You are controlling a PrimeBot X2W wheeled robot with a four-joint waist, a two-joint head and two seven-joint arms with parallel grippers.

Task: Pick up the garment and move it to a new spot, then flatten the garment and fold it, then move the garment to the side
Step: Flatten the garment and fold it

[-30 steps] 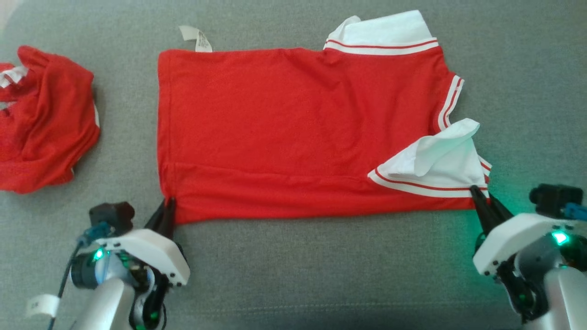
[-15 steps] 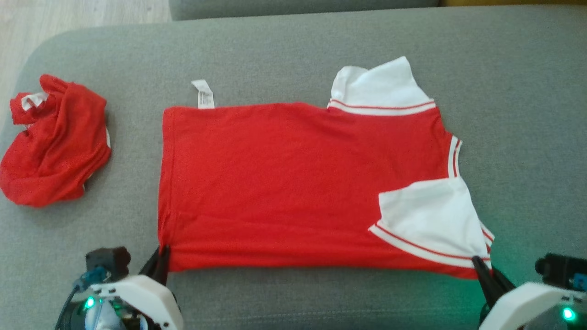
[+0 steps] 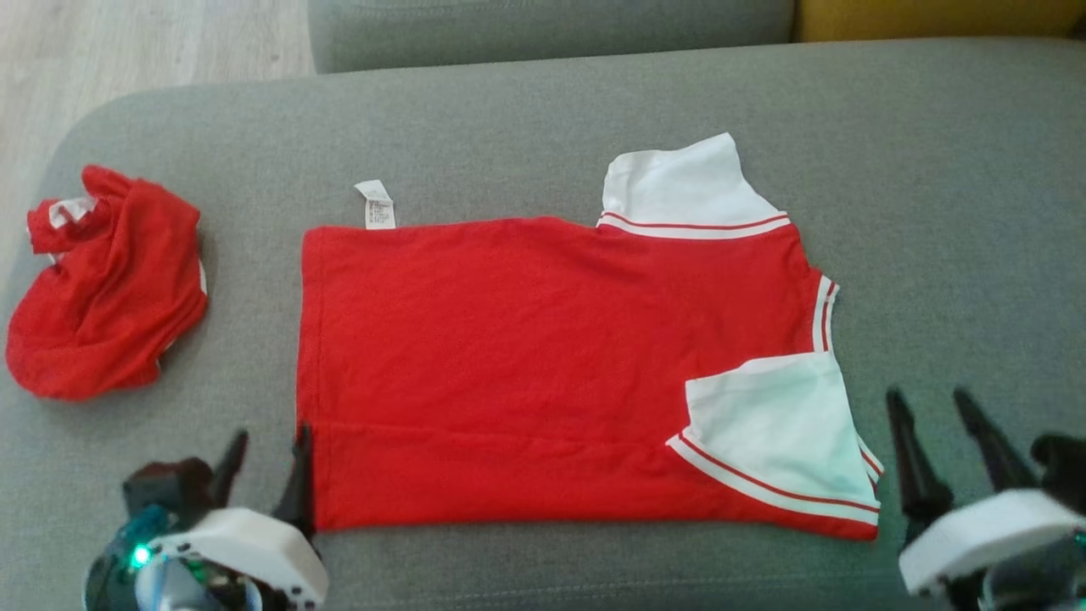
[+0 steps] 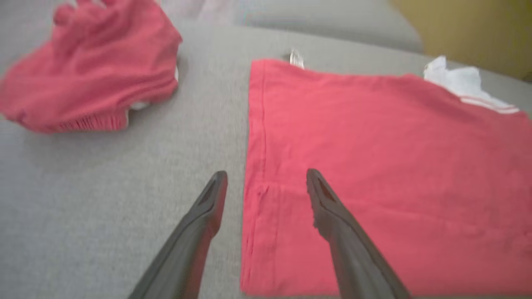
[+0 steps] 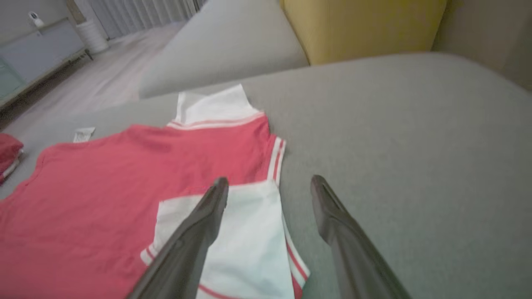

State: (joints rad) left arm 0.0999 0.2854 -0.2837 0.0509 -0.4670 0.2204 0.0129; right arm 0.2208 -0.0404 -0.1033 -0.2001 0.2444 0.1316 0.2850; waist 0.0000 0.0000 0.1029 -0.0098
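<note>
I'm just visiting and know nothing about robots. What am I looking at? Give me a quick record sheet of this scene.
Surface: grey couch
Main item: red shirt, spread flat
Sleeve: white near sleeve lies over the shirt's body
Label: white tag sticks out at the far edge
Other item: crumpled red garment, to the left, apart from the shirt
Left tool: open, at the shirt's near left corner, holding nothing
Right tool: open, just right of the near sleeve, holding nothing
</note>
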